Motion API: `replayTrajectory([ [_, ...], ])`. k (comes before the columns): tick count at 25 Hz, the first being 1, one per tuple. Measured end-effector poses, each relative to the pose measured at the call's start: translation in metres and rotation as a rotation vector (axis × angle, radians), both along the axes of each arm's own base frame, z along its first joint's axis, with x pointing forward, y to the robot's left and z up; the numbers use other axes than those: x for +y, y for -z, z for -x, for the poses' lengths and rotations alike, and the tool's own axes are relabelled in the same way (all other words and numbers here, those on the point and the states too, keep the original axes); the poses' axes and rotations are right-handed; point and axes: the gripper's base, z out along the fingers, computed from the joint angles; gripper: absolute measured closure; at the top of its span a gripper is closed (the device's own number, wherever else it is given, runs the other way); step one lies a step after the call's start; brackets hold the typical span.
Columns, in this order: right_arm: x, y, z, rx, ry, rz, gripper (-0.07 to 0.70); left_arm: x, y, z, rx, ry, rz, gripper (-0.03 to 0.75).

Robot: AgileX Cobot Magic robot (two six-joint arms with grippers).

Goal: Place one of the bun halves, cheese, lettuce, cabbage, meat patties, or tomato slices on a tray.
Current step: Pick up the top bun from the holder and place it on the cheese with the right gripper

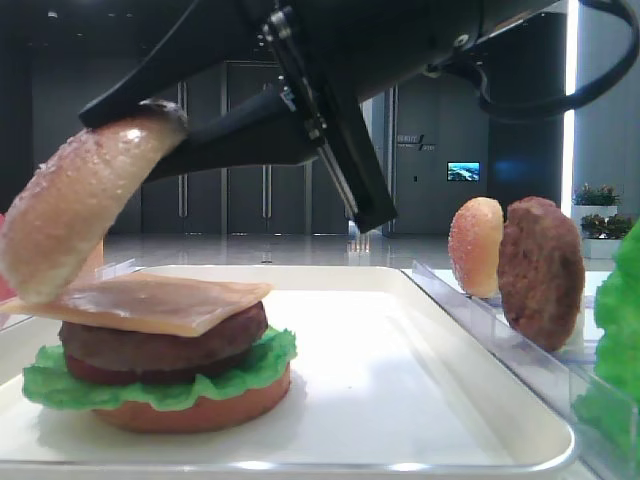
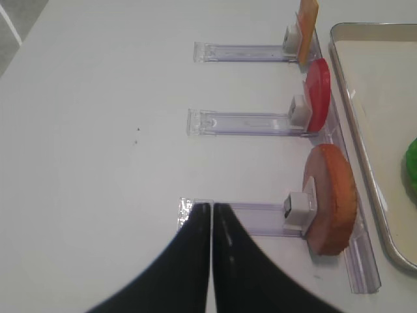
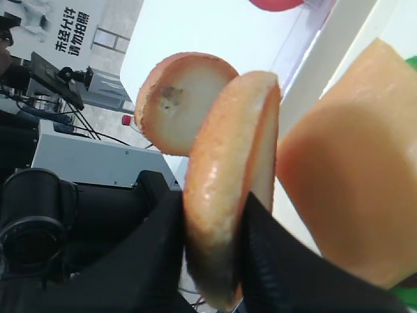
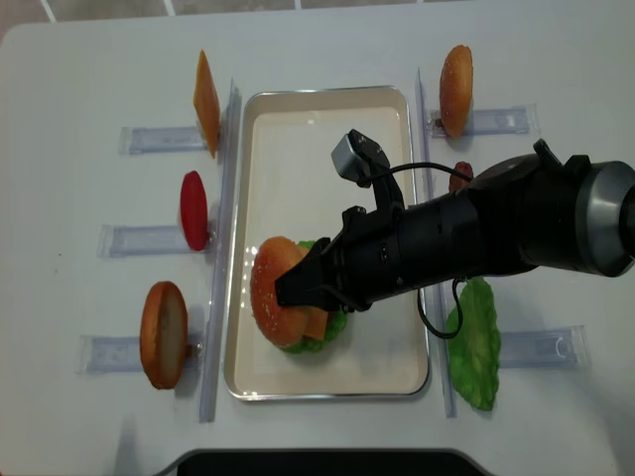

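hidden: right arm (image 4: 476, 243) covers most of the spare patty (image 4: 460, 176) from overhead | cut off: lettuce (image 1: 620, 330) at right edge of low side view | blurred: cheese (image 3: 355, 169) close to right wrist camera

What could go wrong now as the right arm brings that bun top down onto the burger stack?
1. The right pincer grips the domed golden-tan speckled bun top by one edge and it hangs steeply tilted, so on release it may land crooked or slide off.
2. The thin tan-orange square cheese slice overhangs the dark brown round patty; the bun's low edge sits near it and could drag it askew.
3. A sliding bun could roll across the large white rectangular tray.
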Motion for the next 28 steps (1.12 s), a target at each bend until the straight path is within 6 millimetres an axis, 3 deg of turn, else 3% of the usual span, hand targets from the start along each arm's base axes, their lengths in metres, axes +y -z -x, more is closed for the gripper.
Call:
replayTrajectory([
  [23,-0.0011,0.0021,-0.0024,-0.057,0.003,0.028,0.447,0.0,0.0,0.0,0.0,0.0,0.0,0.715],
  [28,-0.0017,0.0031,-0.0037,-0.083,0.005,0.042,0.336,0.0,0.0,0.0,0.0,0.0,0.0,0.715],
])
